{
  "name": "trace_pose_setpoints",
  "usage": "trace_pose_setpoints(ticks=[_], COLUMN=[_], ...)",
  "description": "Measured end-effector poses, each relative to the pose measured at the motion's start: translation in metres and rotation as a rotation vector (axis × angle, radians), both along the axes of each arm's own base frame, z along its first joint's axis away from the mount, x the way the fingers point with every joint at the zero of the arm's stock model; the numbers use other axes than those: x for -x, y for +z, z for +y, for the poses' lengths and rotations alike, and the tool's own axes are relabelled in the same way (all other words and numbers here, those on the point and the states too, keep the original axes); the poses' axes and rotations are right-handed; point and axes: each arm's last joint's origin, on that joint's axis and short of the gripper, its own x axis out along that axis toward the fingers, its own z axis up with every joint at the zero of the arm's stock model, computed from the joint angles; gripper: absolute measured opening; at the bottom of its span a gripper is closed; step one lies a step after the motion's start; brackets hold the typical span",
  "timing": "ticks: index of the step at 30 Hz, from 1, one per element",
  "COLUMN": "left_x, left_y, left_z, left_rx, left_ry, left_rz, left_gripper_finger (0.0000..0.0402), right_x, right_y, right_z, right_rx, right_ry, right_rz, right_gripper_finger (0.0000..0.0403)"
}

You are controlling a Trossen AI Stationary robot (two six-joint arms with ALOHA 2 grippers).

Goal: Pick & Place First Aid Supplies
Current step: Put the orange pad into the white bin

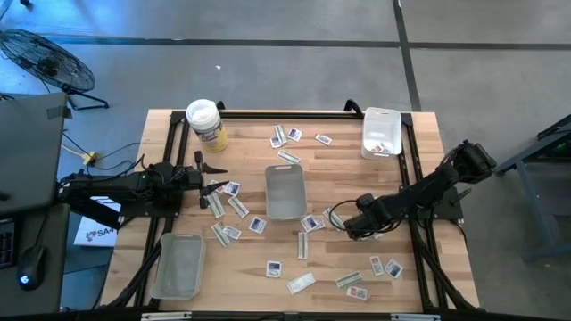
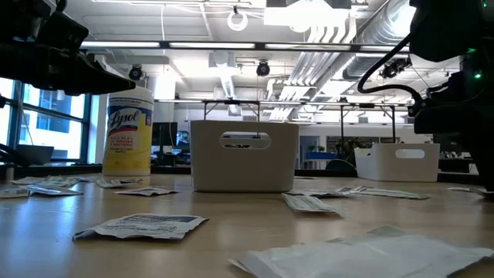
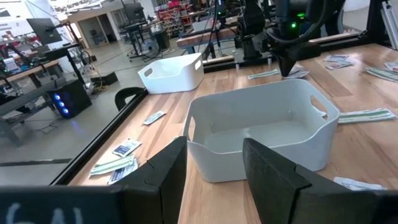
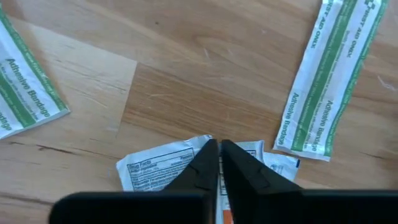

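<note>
Packets of first aid supplies [image 1: 257, 225] lie scattered flat across the wooden counter [image 1: 419, 178] around a pale centre tray [image 1: 285, 190]. Right tool [image 4: 219, 163] is pinched shut on a white printed packet [image 4: 155, 167], its fingers hiding the packet's middle. Left tool [image 3: 214, 168] hovers wide, holding nothing, facing that tray.

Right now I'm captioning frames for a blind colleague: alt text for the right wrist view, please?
The right gripper is shut on a white printed packet lying on the wooden table. Two green-striped adhesive bandage strips lie flat nearby, one beside the packet, one at the frame's edge.
</note>
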Motion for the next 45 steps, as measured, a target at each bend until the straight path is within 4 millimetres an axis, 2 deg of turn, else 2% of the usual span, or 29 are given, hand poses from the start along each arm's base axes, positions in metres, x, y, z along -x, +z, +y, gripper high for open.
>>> trace_pose_setpoints(ticks=[8,16,20,25,32,37,41,45], left_x=[0.000,0.000,0.000,0.000,0.000,0.000,0.000,0.000], left_y=[0.000,0.000,0.000,0.000,0.000,0.000,0.000,0.000], left_z=[0.000,0.000,0.000,0.000,0.000,0.000,0.000,0.000], left_rx=[0.000,0.000,0.000,0.000,0.000,0.000,0.000,0.000], left_ry=[0.000,0.000,0.000,0.000,0.000,0.000,0.000,0.000], left_rz=[0.000,0.001,0.000,0.000,0.001,0.000,0.001,0.000], left_gripper_finger=[0.0154,0.0154,0.0154,0.0154,0.0154,0.0154,0.0154,0.0154], right_x=[0.003,0.001,0.001,-0.002,0.006,0.012,0.024,0.029], right_y=[0.006,0.045,0.067,0.091,0.102,0.109,0.104,0.085], right_z=[-0.001,-0.002,-0.018,-0.062,-0.158,-0.215,-0.246,-0.268], right_rx=[0.019,0.039,0.155,0.326,0.544,0.609,0.618,0.572], right_ry=[0.003,0.029,0.027,0.007,-0.174,-0.177,-0.178,-0.189], right_rz=[0.044,0.002,-0.088,-0.194,-0.113,-0.168,-0.116,-0.003], right_gripper_finger=[0.0002,0.0002,0.0001,0.0001,0.0000,0.0000,0.0000,0.0000])
